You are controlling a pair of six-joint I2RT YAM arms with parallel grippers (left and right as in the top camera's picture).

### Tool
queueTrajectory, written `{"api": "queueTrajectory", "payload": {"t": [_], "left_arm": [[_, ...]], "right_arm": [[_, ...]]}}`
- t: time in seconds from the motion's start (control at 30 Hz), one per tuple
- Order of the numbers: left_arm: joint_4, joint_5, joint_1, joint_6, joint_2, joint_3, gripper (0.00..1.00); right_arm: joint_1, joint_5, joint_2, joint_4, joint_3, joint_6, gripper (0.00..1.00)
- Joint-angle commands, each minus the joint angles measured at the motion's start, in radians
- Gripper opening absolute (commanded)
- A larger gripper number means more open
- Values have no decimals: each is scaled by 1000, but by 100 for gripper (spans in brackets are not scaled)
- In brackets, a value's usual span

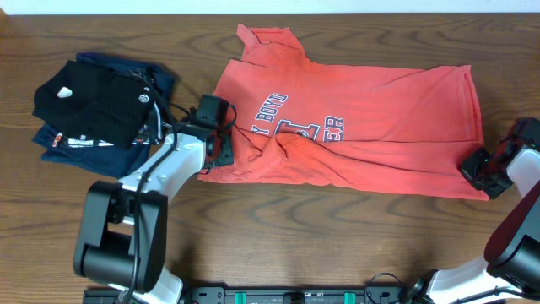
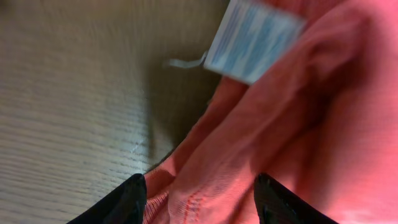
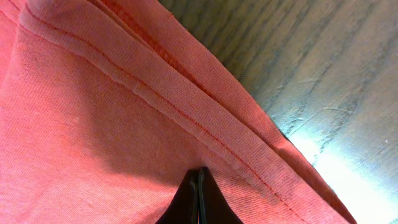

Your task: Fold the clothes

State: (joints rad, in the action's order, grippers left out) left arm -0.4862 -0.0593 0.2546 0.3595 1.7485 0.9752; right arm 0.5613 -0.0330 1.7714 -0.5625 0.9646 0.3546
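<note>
Shirt: the red T-shirt (image 1: 354, 127) is lying across the middle of the desk (image 1: 278, 228), w/ the print side up and one sleeve poking toward the far edge.
Left claw: the left claw (image 1: 221, 145) is sitting at the shirt's neck end, fingers (image 2: 124, 200) apart w/ a fold of red cloth between them; prob. getting set to pinch it.
Label: a small white label (image 2: 252, 40) is showing by that edge, so this looks like the collar side.
Right claw: the right claw (image 1: 474, 166) is pinching the hem corner, tips (image 3: 198, 198) squeezed together on the cloth.
Why: I think both ends are to be held so the shirt can lift and fold evenly.
Pile: a black top (image 1: 97, 97) is resting on a navy one (image 1: 118, 148) off to the side, out of the way.
</note>
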Motion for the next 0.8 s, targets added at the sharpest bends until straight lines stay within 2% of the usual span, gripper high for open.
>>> {"api": "queueTrajectory", "payload": {"t": [0.0, 0.1, 0.3, 0.47, 0.67, 0.77], "left_arm": [[-4, -5, -16, 12, 36, -17, 57], [-21, -5, -39, 13, 53, -23, 44], [-181, -4, -83, 48, 58, -23, 8], [-362, -4, -90, 122, 58, -23, 6], [-504, 12, -90, 124, 58, -23, 6], [-568, 15, -90, 125, 56, -23, 6]], "right_arm": [[-5, 75, 14, -24, -26, -11, 1], [-5, 134, 14, -59, -26, -10, 1], [-2, 186, 14, -78, -26, 0, 1], [18, 281, 14, -151, -26, 56, 1], [67, 323, 14, -280, -26, 156, 1], [90, 320, 12, -291, -26, 158, 1]]}}
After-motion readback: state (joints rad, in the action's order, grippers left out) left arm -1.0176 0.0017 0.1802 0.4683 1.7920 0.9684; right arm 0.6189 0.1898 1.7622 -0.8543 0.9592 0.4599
